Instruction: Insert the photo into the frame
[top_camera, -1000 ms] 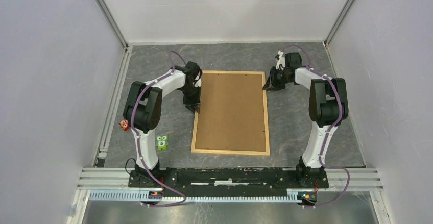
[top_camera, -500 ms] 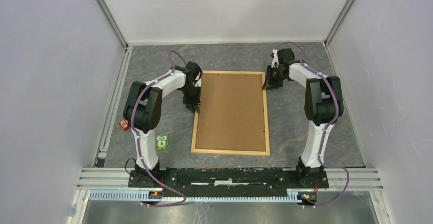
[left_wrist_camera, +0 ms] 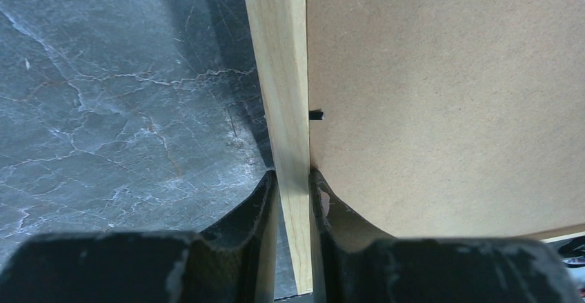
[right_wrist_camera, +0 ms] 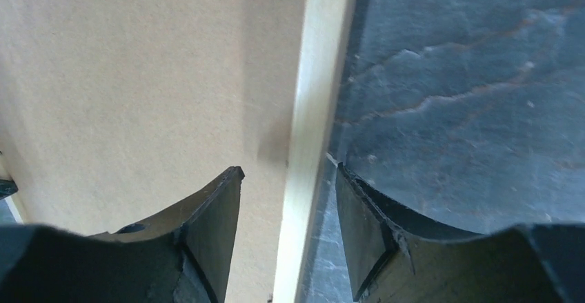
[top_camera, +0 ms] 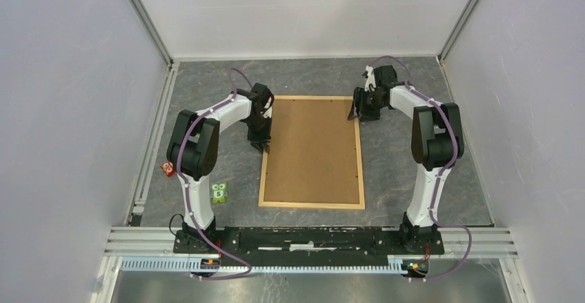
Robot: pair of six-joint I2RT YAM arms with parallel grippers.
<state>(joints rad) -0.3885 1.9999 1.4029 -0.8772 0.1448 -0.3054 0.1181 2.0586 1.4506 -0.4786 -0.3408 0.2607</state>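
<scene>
Top external: frame (top_camera: 310,205) flat on counter (top_camera: 386,172), backing board (top_camera: 312,151) inside; photo unseen
Left end effector (left_wrist_camera: 292,179): clamped on frame's left strip
Right end effector (right_wrist_camera: 288,172): just parted, straddling frame's right strip
Meaning: right-side hold released, insertion probably finishing

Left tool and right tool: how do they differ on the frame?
The left tool is shut on the left strip of the frame; the right tool is open astride the right strip, gaps both sides. The left tool sits about midway along its side; the right tool near the far corner. Both straddle a frame strip.
</scene>
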